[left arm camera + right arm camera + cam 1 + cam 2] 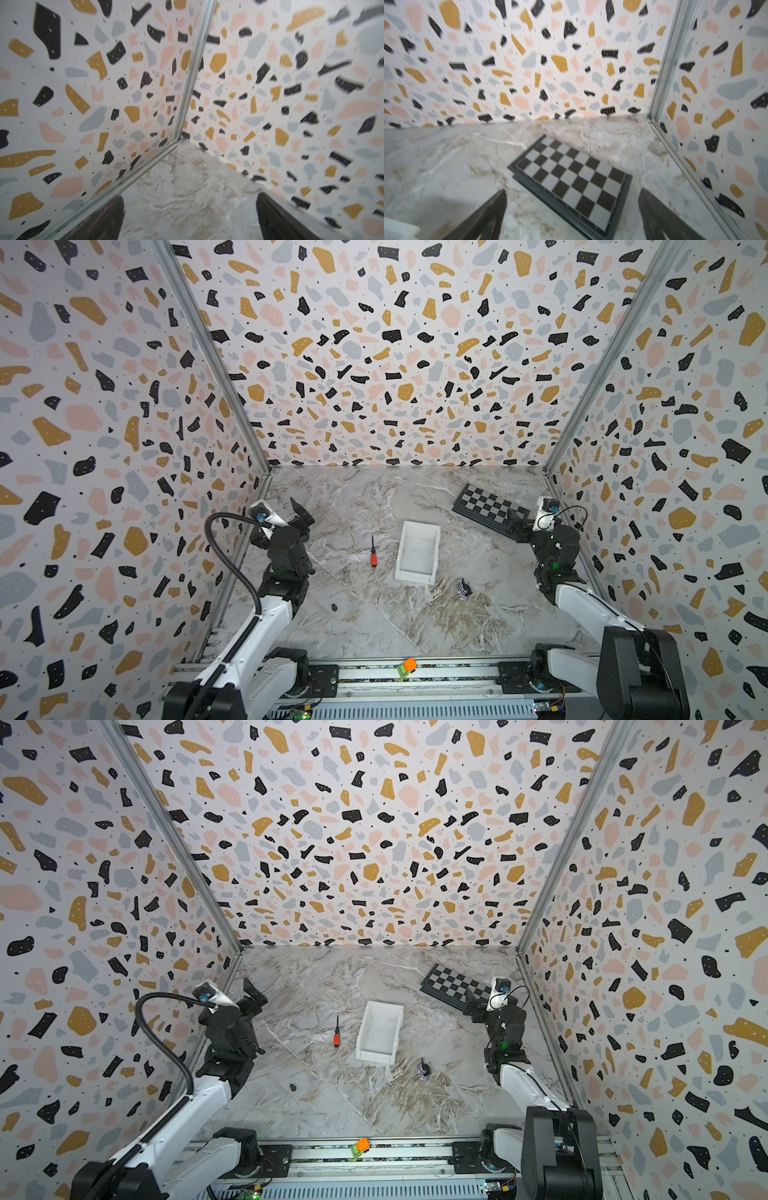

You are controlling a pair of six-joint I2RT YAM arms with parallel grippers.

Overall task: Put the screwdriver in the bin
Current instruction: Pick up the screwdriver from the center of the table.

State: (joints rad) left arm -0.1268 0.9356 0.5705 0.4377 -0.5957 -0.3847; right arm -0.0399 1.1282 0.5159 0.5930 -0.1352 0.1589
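The screwdriver [373, 553] [337, 1033], red-orange handle and thin black shaft, lies flat on the marble table just left of the bin, shaft pointing to the back. The white bin [413, 576] [375, 1054] stands open-topped and holds nothing. My left gripper [302, 511] [253, 991] hovers near the left wall, well left of the screwdriver, open and empty; in the left wrist view [190, 196] only table shows between its fingers. My right gripper [517, 523] [473, 1003] [572, 190] is open over the chequered board's near edge, holding nothing.
A black-and-grey chequered board [486, 504] [455, 984] [571, 172] lies at the back right. A small striped dark object [465, 588] [423, 1068] sits to the right of the bin's front right corner. A tiny dark lump [334, 607] lies front left. Patterned walls close three sides.
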